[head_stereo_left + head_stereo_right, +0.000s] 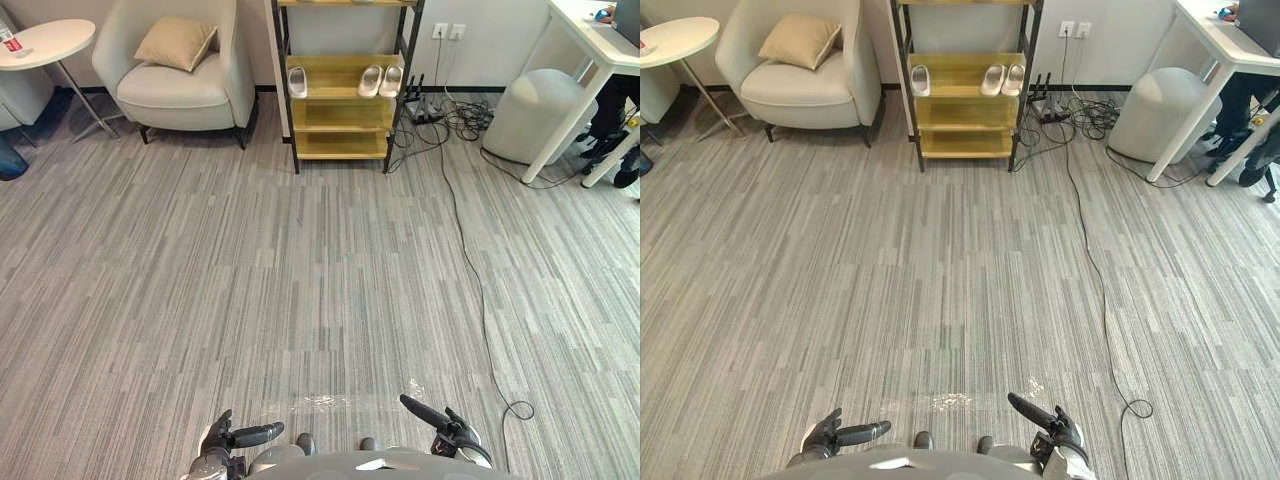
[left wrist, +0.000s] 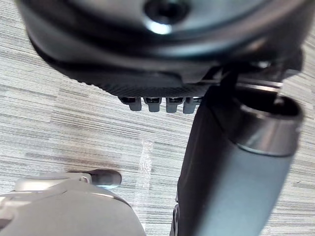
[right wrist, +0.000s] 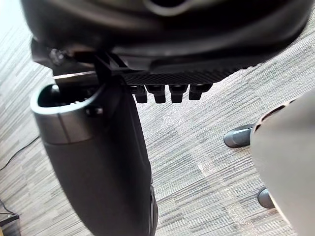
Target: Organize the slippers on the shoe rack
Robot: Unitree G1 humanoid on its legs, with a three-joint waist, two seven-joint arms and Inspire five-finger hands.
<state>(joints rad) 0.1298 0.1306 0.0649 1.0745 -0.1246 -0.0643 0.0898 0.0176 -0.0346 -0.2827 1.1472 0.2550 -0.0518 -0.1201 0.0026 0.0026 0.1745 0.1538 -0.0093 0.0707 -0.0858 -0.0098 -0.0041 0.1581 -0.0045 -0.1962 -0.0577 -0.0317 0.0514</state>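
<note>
Slippers (image 1: 371, 80), seemingly three, on shoe rack (image 1: 340, 115), far from both hands (image 1: 222, 438)

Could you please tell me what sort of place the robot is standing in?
Probably an office lounge: an armchair beside a round side table, a shoe rack holding slippers, and a person at a white desk.

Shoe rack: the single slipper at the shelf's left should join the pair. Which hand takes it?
Left, probably: the lone slipper sits at the shelf's left end, that hand's side. Both the left hand and right hand hang open, empty, equally far from the shoe rack.
</note>
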